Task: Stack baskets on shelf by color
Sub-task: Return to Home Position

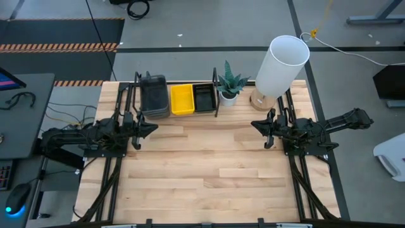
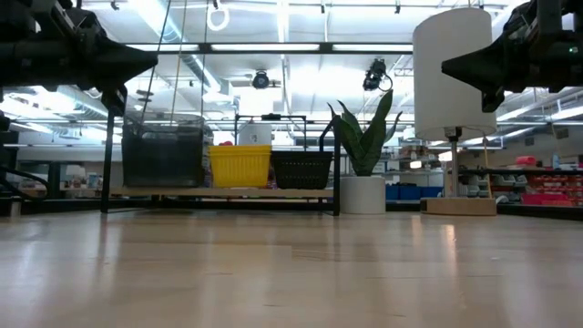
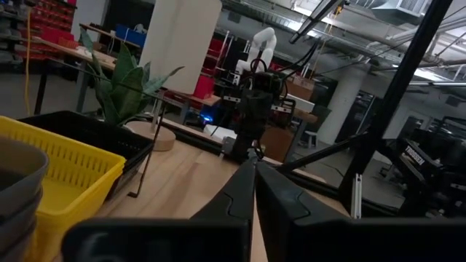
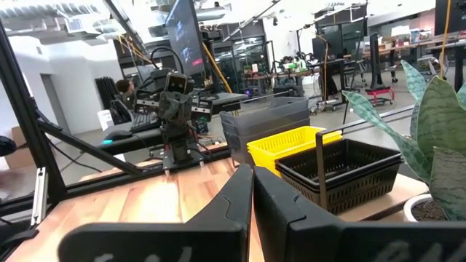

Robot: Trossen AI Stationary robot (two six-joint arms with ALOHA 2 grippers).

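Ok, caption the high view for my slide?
Grey baskets, a yellow basket and black baskets on the shelf; left end effector and right end effector shut.

We log the tabletop (image 1: 202,171) as pale wood planks, smooth, with a satin sheen that mirrors the ceiling lights in the low view. Shelf (image 2: 219,192): light wood board, matt black metal frame. Grey baskets (image 1: 154,96): smooth plastic, faintly see-through. Yellow basket (image 1: 182,99): slotted plastic, slight gloss. Black baskets (image 1: 204,98): mesh plastic, matt. Plant pot (image 2: 363,194): white, smooth. Lamp shade (image 1: 281,66): white, matt, material unclear to us
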